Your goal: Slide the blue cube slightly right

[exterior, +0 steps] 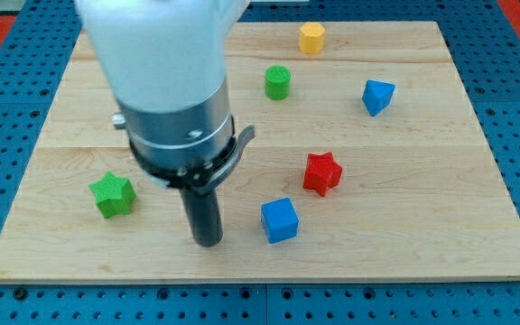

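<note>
The rod's tip point(208, 242), bare and holding nothing, stands just left of the blue cube point(280, 220); an off-centre push risks deflecting it toward the red star point(322, 172).

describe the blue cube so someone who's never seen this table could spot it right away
Start at the wooden board and go to its bottom edge, near the middle. The blue cube sits there, just to the view's right of my tip and below the red star. The other blue block is angular, not square-faced, and lies far up right.
</note>
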Controlling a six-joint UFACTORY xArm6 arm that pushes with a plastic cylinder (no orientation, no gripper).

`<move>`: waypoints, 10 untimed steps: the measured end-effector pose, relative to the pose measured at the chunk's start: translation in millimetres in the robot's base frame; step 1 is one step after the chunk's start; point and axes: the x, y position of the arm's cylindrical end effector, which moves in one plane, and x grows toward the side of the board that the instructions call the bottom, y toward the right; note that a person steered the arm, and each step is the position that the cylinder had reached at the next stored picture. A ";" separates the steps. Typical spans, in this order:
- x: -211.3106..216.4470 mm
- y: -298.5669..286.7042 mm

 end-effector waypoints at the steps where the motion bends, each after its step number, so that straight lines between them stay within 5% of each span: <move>1: -7.3 24.0; 10: -7.3 161.1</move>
